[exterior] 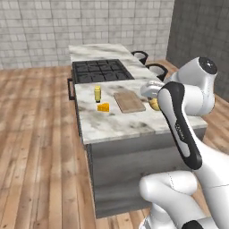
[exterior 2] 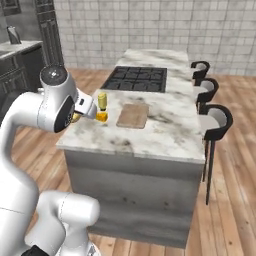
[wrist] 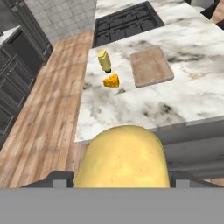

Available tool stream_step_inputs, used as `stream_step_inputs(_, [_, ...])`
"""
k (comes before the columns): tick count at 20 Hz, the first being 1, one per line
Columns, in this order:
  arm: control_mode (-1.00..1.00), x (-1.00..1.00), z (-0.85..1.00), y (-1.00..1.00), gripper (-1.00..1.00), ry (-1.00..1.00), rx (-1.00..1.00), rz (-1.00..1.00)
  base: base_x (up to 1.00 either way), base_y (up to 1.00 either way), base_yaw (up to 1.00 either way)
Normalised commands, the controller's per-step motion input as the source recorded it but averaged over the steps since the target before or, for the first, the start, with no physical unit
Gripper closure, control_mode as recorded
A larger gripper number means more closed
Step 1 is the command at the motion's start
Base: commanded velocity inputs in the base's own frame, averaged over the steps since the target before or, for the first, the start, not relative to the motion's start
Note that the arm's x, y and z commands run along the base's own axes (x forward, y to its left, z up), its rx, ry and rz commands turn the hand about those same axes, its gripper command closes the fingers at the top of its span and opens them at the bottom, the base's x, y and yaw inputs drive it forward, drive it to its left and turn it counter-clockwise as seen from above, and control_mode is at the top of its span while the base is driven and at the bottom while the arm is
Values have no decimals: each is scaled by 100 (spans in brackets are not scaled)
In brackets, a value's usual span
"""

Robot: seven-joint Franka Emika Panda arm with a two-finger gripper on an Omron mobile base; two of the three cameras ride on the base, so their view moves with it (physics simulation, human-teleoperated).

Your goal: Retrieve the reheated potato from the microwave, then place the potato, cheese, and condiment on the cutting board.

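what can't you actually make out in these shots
- Gripper fingertips: hand view, hidden behind the potato they hold.
- Potato: left base view, mostly covered by the arm's dark link; just a yellow sliver.
- Cheese: right base view, its wedge shape is too small to read; it merges with the condiment behind it.
- Stools: left base view, partly blocked by the arm.

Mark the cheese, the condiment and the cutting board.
cheese [wrist: 112, 81], hand view, wedge's top face.
condiment [wrist: 104, 60], hand view, bottle body.
cutting board [wrist: 151, 66], hand view, bare centre.
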Motion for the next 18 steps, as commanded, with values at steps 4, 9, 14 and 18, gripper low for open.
stream_step_inputs(4, [100, 0, 0, 0, 100, 0, 0, 0, 16, 63, -23])
stream_step_inputs(9, [100, 0, 0, 0, 100, 0, 0, 0, 22, 54, -18])
stream_step_inputs(14, [100, 0, 0, 0, 100, 0, 0, 0, 44, 35, -16])
stream_step_inputs(18, [100, 0, 0, 0, 100, 0, 0, 0, 49, 28, -12])
